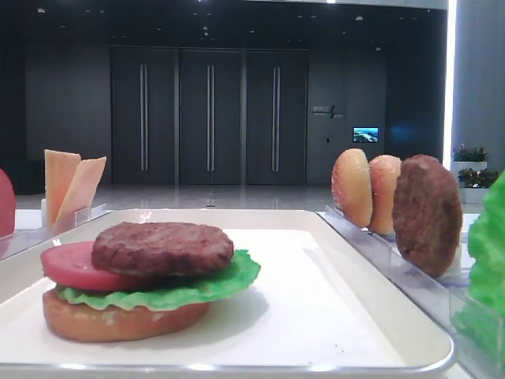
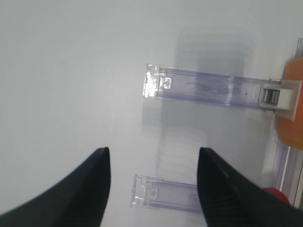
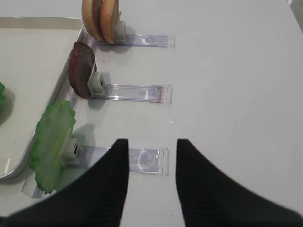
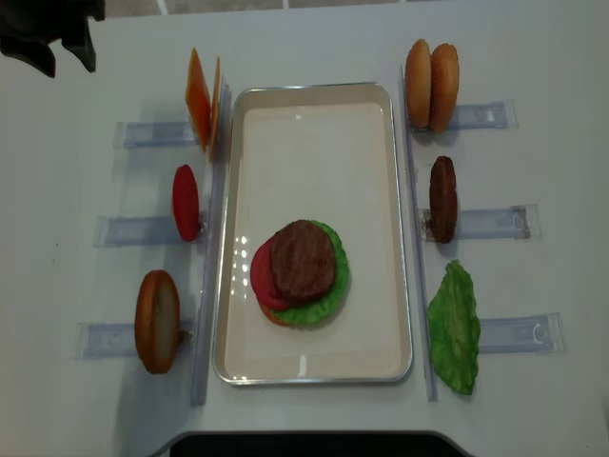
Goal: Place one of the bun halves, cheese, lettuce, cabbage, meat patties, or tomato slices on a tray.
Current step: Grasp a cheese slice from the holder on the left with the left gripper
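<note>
On the cream tray (image 4: 381, 190) lies a stack: bun half (image 1: 118, 320), lettuce (image 4: 333, 286), tomato slice (image 4: 259, 278), meat patty (image 4: 303, 261) on top. In the left racks stand two cheese slices (image 4: 197, 95), a tomato slice (image 4: 186, 202) and a bun half (image 4: 157, 321). In the right racks stand two bun halves (image 4: 431, 71), a meat patty (image 4: 442, 198) and a lettuce leaf (image 4: 454, 327). No cabbage shows. My left gripper (image 2: 152, 158) hangs open and empty left of the cheese (image 2: 291, 104). My right gripper (image 3: 150, 144) hangs open and empty right of the lettuce (image 3: 52, 142).
Clear plastic racks (image 4: 495, 223) stick out sideways from both long sides of the tray onto the white table (image 4: 533, 400). The left arm's dark body (image 4: 48, 38) sits at the far left corner. A dark base (image 4: 304, 445) shows at the near edge.
</note>
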### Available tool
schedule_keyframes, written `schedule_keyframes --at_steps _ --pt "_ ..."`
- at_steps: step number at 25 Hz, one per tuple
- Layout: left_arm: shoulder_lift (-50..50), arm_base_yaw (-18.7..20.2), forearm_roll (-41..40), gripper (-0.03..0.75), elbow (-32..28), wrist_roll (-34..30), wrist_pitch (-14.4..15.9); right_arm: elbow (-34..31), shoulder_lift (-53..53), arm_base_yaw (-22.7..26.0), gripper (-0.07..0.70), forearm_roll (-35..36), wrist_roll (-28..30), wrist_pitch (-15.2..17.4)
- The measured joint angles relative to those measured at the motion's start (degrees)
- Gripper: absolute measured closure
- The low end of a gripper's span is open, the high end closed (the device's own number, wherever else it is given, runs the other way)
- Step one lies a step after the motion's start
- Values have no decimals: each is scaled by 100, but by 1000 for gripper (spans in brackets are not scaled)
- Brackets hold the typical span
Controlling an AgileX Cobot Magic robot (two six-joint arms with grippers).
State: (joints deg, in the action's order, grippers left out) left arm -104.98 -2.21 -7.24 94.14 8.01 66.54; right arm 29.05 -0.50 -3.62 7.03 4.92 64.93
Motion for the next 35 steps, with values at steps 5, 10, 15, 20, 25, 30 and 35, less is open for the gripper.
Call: schedule_keyframes --at_steps 5,10,15,20,25,30,35 --pt "-30 393 -194 272 0 166 2 0 0 0 393 0 0 0" --pt "-71 1367 -286 272 0 747 -139 0 0 0 393 0 0 0" --pt "-388 2200 -286 272 11 1206 -319 0 0 0 393 0 0 0" --pt "-629 2512 -268 272 38 1499 -431 0 0 0 393 0 0 0" --pt "-646 2512 -527 272 86 1694 -421 0 0 0 393 0 0 0" --pt "-646 2512 -796 272 86 1787 -427 0 0 0 393 0 0 0" --pt "-667 2512 -905 272 86 1799 -565 0 0 0 393 0 0 0"
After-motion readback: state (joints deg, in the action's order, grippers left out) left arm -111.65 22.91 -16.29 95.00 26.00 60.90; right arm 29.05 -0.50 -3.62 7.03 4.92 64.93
